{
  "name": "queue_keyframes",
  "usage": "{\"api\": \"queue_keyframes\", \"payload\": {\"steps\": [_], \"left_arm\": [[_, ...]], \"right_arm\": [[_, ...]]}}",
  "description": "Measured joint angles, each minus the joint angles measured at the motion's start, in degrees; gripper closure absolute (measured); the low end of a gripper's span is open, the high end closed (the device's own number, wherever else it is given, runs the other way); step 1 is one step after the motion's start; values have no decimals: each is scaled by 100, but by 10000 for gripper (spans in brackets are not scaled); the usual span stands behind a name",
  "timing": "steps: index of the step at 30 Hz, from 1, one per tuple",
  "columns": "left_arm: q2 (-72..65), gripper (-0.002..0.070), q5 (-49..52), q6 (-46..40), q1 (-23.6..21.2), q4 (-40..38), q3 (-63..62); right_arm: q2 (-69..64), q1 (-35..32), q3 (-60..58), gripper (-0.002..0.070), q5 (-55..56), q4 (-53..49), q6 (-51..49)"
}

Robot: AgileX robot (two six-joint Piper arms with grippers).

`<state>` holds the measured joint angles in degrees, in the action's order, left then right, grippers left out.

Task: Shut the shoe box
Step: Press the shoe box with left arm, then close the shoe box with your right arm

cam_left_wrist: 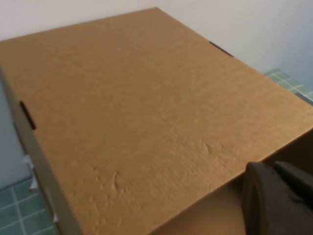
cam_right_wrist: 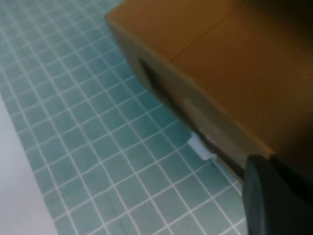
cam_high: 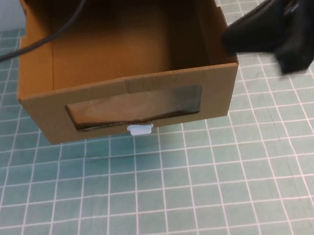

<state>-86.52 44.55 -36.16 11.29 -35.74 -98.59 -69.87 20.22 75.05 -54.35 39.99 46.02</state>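
Tabletop (cam_high: 173,211) in teal grid matting nearest, carrying everything. Next back, small white plastic pull tab (cam_high: 140,129), below the uneven-edged clear plastic window (cam_high: 134,108) in the front panel of the brown cardboard drawer-style shoe box (cam_high: 47,111). Drawer pulled well out toward the camera, interior exposed and apparently empty, so not yet closed. Front panel to the left of the right gripper (cam_high: 234,39) and nearer the camera than it.

Right gripper dark and blurred, close beside the drawer's right wall near its upper edge; touching or just apart, cannot tell, and likewise cannot tell whether spread or pressed together. Probably placed there to come round to the front panel and push it home, since a flat push suits this better than a pinch.

Farther back, thin black cable (cam_high: 41,40) draped across the drawer's rear left corner. Farthest, left gripper (cam_left_wrist: 274,200) poised above the box's plain cardboard top, near the front edge; opening again impossible to judge. Likely stationed to steady the outer sleeve against sliding.
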Motion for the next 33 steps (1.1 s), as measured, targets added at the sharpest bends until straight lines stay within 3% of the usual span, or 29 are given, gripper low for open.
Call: {"api": "queue_keyframes", "payload": {"steps": [6,11,27,33], "left_arm": [[-1365,680,1086,-123,0,-441,-1557],[-2280,680,1679,-123,0,-690,-2347],[-2745,680,1864,-100,0,-714,-2534],[-2883,680,1777,452,0,-759,-2559]], "right_arm": [[-242,1670,0,690,572,-1252,57],[-662,2408,0,690,976,-1850,-71],[-2072,2513,0,690,3041,-2024,-104],[-2310,2478,123,690,3409,-1902,-129]]}}
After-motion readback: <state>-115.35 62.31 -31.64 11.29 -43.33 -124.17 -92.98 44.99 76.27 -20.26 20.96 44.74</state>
